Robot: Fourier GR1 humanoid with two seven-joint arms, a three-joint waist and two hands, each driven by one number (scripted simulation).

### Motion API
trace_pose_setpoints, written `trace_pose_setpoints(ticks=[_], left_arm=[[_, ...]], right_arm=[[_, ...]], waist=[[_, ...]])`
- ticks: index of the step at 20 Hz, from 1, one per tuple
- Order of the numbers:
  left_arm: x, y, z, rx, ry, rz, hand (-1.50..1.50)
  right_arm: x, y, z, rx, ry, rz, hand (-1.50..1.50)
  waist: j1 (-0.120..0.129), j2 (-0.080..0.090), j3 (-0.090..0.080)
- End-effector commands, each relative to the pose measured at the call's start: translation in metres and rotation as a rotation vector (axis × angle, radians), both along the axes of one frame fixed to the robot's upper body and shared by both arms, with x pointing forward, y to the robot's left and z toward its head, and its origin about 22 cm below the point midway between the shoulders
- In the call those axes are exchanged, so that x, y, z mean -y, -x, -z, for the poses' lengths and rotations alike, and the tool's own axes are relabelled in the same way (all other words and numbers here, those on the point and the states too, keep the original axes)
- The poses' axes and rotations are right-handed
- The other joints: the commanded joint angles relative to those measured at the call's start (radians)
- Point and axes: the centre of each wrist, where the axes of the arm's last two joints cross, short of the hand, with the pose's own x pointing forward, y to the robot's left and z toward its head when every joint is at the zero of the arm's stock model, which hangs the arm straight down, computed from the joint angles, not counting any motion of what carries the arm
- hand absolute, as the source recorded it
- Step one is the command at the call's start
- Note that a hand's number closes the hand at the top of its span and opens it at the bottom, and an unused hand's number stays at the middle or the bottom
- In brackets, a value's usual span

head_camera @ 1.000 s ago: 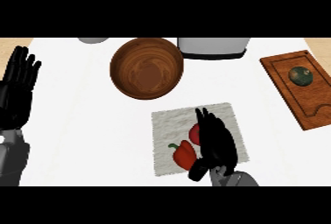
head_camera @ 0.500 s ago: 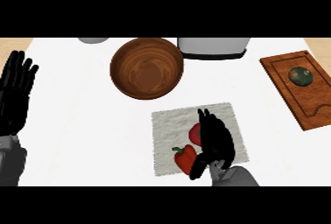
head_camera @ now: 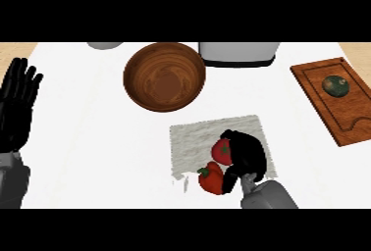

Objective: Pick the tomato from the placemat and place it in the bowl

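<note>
From my seat the round red tomato (head_camera: 222,151) is only half visible — my black right hand (head_camera: 246,156) covers its right side, fingers curled down over it, so I read the hand as clamped on the tomato, though the contact on the far side is hidden. The tomato sits on the pale grey woven placemat (head_camera: 199,139), whose lower right part is lost under the hand and the grey forearm, which enters from the bottom edge and is cut off there. Just below and left of the hand lies a red bell pepper with a green stem (head_camera: 210,180), touching or nearly touching the tomato; I cannot tell which. Its right edge is hidden by the thumb side of the hand.

Up and to the left of the right hand, apart from the placemat, is the round brown wooden bowl (head_camera: 165,76). Beyond the hand, at the top edge, a boxy light-grey object with a dark base (head_camera: 239,53) is cut off, as is a grey rounded object (head_camera: 106,45) further left. To the hand's upper right is a brown wooden cutting board (head_camera: 346,110) carrying a dark green round item (head_camera: 335,85) — too small to identify.

My black left hand (head_camera: 17,110) rests at the left edge, fingers straight and up.
</note>
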Motion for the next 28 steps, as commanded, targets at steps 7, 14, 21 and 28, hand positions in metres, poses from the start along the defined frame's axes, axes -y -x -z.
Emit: trace_pose_setpoints(ticks=[7,14,21,28], left_arm=[[-0.002,-0.002,-0.001,-0.004,0.012,0.001,0.0],[-0.002,0.008,0.014,-0.01,0.024,0.012,0.0],[-0.01,-0.018,0.007,-0.007,0.011,-0.003,0.0],[-0.002,0.01,0.004,-0.007,0.011,-0.017,0.0]], right_arm=[[0.037,0.008,-0.004,0.069,0.073,-0.047,1.5],[0.238,-0.027,-0.041,0.011,0.191,-0.031,1.5],[0.277,-0.057,-0.076,0.161,0.266,-0.003,1.5],[0.265,-0.043,-0.165,0.356,0.172,-0.085,1.5]], waist=[[-0.003,0.006,0.004],[0.004,0.007,0.004],[0.0,0.01,0.004],[-0.002,0.002,0.003]])
